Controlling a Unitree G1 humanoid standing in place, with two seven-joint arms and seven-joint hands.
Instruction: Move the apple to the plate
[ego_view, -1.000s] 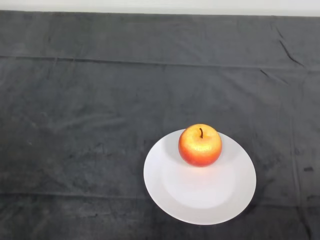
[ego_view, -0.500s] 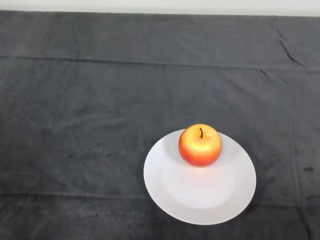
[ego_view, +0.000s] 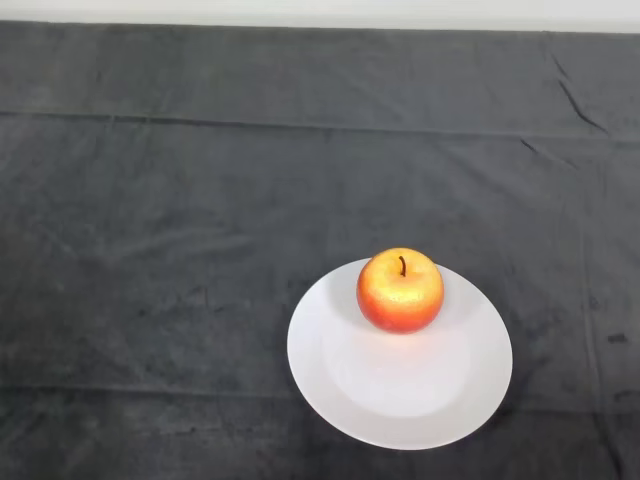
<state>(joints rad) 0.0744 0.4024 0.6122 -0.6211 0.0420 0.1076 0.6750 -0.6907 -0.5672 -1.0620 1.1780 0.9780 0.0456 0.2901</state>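
Note:
A red and yellow apple (ego_view: 400, 291) stands upright, stem up, on the far part of a round white plate (ego_view: 400, 390). The plate lies on the dark cloth at the lower middle right of the head view.
The dark cloth (ego_view: 180, 220) covers the whole table, with creases running across it. The table's far edge (ego_view: 320, 26) runs along the top of the view, with a pale strip beyond it.

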